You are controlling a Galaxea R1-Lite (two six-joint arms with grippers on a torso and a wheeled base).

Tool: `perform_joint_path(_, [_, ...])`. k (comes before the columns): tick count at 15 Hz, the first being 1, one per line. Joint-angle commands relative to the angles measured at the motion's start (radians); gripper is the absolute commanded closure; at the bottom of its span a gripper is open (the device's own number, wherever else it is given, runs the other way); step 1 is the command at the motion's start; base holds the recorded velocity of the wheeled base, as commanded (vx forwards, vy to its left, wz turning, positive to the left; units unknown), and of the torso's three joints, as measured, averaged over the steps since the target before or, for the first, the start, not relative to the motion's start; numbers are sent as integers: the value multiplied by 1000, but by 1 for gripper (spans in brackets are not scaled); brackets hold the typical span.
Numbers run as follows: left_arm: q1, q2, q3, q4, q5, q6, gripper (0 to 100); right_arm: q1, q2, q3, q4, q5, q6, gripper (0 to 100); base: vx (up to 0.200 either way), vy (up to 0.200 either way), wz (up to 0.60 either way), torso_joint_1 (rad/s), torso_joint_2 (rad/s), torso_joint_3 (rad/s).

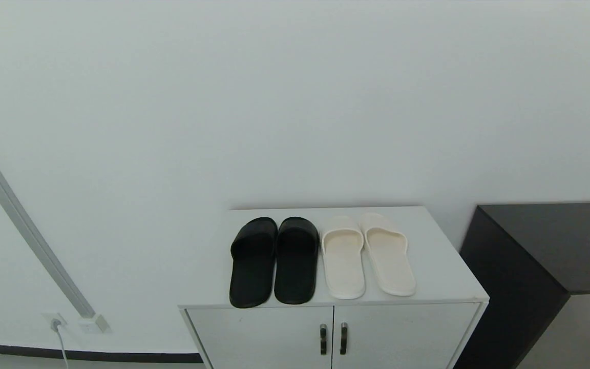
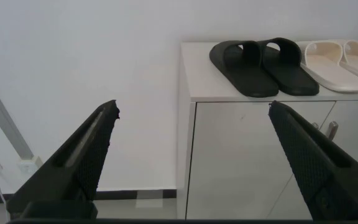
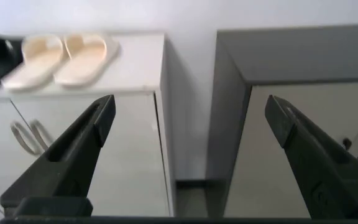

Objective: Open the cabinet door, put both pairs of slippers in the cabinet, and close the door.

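Since the white cabinet (image 1: 264,335) is shut, the black rubbery slippers (image 1: 274,261) and cream rubbery slippers (image 1: 366,256) sit on top, while the left claw (image 2: 192,111) and right claw (image 3: 190,104) hang spread and empty, likely ready to open it.
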Motion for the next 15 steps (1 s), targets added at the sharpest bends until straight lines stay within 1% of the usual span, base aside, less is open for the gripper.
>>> perform_joint_path(1, [0, 2, -1, 0, 0, -1, 0, 20, 163, -258, 10, 8, 204, 0, 0, 0, 0, 0, 0, 0])
perform_joint_path(2, [0, 2, -1, 0, 0, -1, 0, 35, 263, -284, 49, 48, 210, 0, 0, 0, 0, 0, 0, 0])
perform_joint_path(3, [0, 0, -1, 0, 0, 0, 0, 35, 369, -250, 49, 91, 109, 0, 0, 0, 0, 0, 0, 0])
perform_joint_path(4, [0, 2, -1, 0, 0, 0, 0, 44, 470, -225, -2, 119, 88, 0, 0, 0, 0, 0, 0, 0])
perform_joint_path(5, [0, 0, 0, 0, 0, -1, 0, 73, 571, -224, -57, 134, 82, 0, 0, 0, 0, 0, 0, 0])
perform_joint_path(7, [0, 0, 0, 0, 1, 0, 0, 178, 755, -264, -171, 120, 82, 0, 0, 0, 0, 0, 0, 0])
perform_joint_path(8, [0, 0, 0, 0, 0, 0, 0, 259, 846, -298, -212, 84, 94, 0, 0, 0, 0, 0, 0, 0])
perform_joint_path(9, [0, 0, 0, 0, 1, 0, 0, 311, 890, -318, -229, 47, 106, 0, 0, 0, 0, 0, 0, 0])
perform_joint_path(10, [0, 0, 0, 0, 0, 0, 0, 506, 1019, -379, -284, -94, 189, 0, 0, 0, 0, 0, 0, 0])
perform_joint_path(11, [0, 2, -1, 0, 0, 0, 0, 633, 1093, -413, -325, -191, 243, 0, 0, 0, 0, 0, 0, 0])
perform_joint_path(12, [0, 0, -1, 0, 0, 2, 0, 704, 1177, -457, -359, -263, 281, 0, 0, 0, 0, 0, 0, 0])
perform_joint_path(13, [0, 0, -1, 0, 0, 0, 0, 728, 1269, -503, -390, -294, 296, 0, 0, 0, 0, 0, 0, 0])
perform_joint_path(15, [0, 0, 0, 0, 1, -1, 0, 737, 1409, -569, -444, -305, 307, 0, 0, 0, 0, 0, 0, 0])
